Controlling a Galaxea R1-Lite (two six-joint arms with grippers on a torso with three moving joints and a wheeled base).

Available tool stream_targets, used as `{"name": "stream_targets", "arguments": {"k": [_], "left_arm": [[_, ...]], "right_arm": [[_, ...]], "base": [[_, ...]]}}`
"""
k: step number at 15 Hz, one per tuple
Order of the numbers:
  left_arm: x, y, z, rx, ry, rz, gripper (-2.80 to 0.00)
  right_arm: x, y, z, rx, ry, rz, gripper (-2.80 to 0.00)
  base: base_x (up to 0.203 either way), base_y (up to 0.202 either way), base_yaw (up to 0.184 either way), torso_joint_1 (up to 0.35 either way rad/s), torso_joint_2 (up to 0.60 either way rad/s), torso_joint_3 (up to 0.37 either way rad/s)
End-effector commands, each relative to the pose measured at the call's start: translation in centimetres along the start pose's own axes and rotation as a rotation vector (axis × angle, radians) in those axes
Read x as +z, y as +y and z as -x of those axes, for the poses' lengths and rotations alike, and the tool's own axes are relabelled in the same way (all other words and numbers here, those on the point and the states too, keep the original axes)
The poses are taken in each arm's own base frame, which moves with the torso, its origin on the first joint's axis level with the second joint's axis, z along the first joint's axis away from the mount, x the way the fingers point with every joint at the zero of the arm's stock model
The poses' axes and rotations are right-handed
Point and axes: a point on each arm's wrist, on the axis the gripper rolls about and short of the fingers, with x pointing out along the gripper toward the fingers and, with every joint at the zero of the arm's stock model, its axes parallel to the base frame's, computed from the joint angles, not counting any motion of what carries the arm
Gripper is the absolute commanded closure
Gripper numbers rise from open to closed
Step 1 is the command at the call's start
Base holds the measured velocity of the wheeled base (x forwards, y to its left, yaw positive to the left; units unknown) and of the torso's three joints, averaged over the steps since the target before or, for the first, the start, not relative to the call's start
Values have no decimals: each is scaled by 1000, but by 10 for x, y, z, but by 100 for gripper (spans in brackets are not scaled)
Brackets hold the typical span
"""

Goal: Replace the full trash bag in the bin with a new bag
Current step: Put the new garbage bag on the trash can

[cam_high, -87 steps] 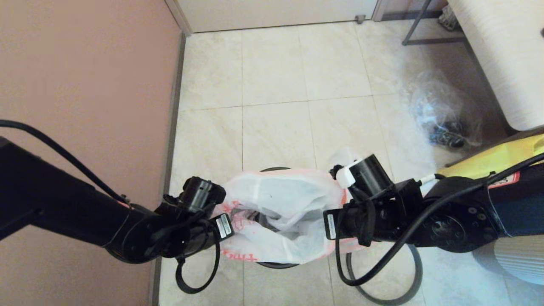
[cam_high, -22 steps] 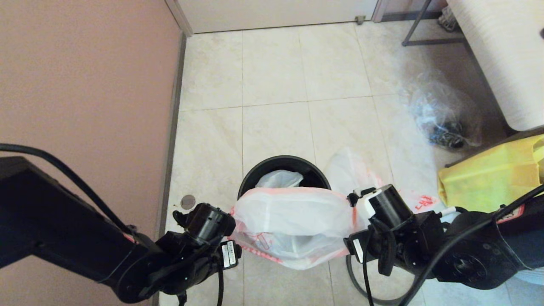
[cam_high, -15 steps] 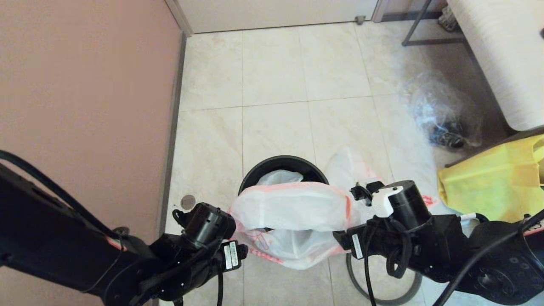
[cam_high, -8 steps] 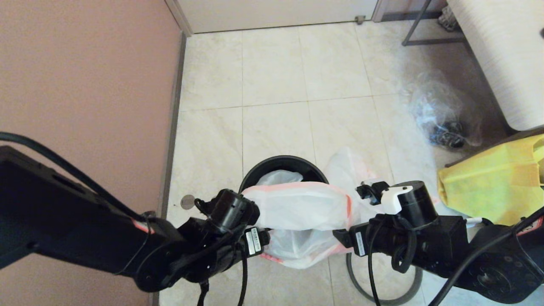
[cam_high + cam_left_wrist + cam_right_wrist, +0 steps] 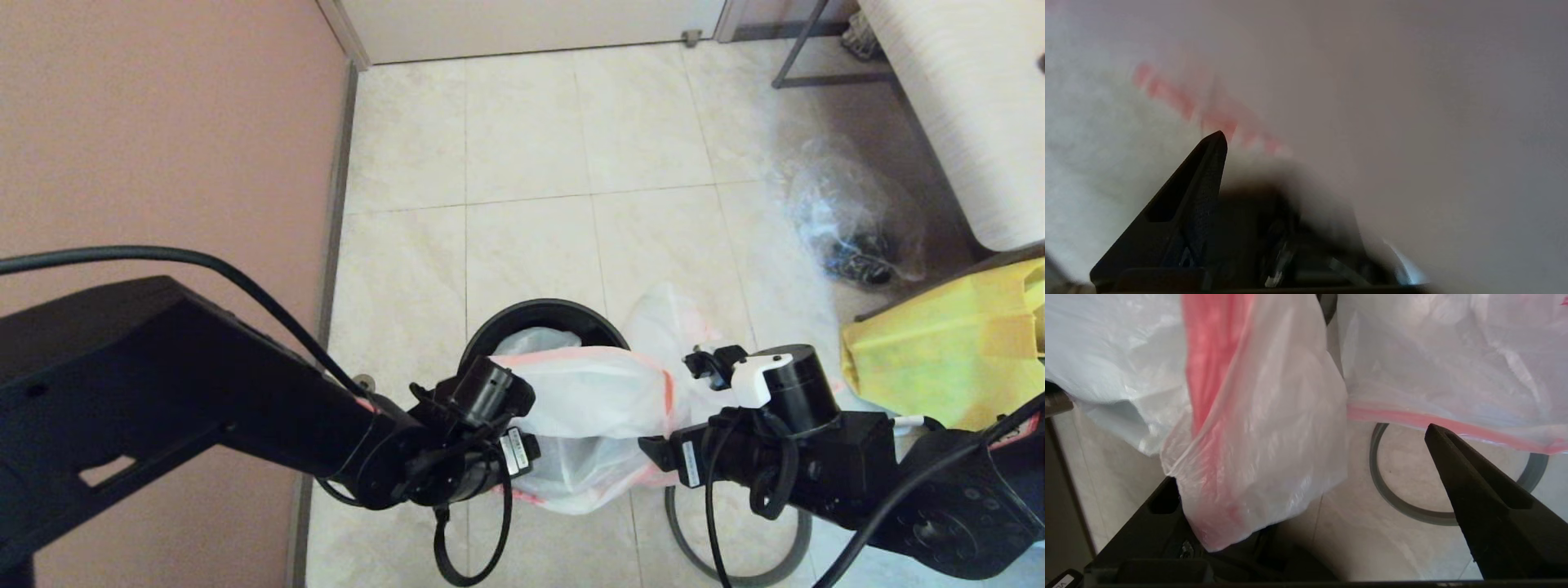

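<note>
Swinging in from the wall side, the left gripper [image 5: 522, 445] now presses into the new bag [image 5: 588, 425], whose mouth stretches across between it and the right gripper [image 5: 653, 461]. Both stand with jaws apart, film draped over a finger and seemingly not pinched. The bin [image 5: 543, 322] sits just beyond on the tiled floor [image 5: 531, 147], its hoop [image 5: 739, 555] lying loose beside the right arm.

Pale beige marbled tiles [image 5: 531, 131] with thin grout lines cover the floor, meeting a dusty-pink wall [image 5: 163, 122] on the left along a grey skirting strip [image 5: 331, 212]. At the far end runs a light panel, perhaps a door [image 5: 531, 24], with a small metal stop [image 5: 692, 36] at its foot. In the right far corner a dark metal frame leg [image 5: 804, 49] stands beside a white ribbed furnishing [image 5: 971, 106], which casts a soft shadow on the tiles.
</note>
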Motion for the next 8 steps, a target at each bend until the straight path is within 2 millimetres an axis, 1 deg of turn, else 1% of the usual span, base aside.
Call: {"name": "stream_targets", "arguments": {"k": [1, 2, 3, 4, 8], "left_arm": [[7, -2, -22, 19, -9, 25, -280], [14, -3, -29, 18, -23, 41, -280], [19, -3, -35, 20, -33, 54, 0], [22, -2, -35, 22, -40, 61, 0], [24, -3, -32, 19, -52, 60, 0]], "right_arm": [[5, 0, 8, 7, -27, -6, -280], [5, 0, 10, 9, -30, -7, -280], [4, -1, 10, 7, -25, -6, -280], [3, -1, 10, 6, -21, -5, -280], [3, 0, 11, 8, -21, -3, -280]], "base": [[0, 0, 0, 0, 0, 0], [0, 0, 0, 0, 0, 0], [0, 0, 0, 0, 0, 0], [0, 0, 0, 0, 0, 0], [0, 0, 0, 0, 0, 0]]}}
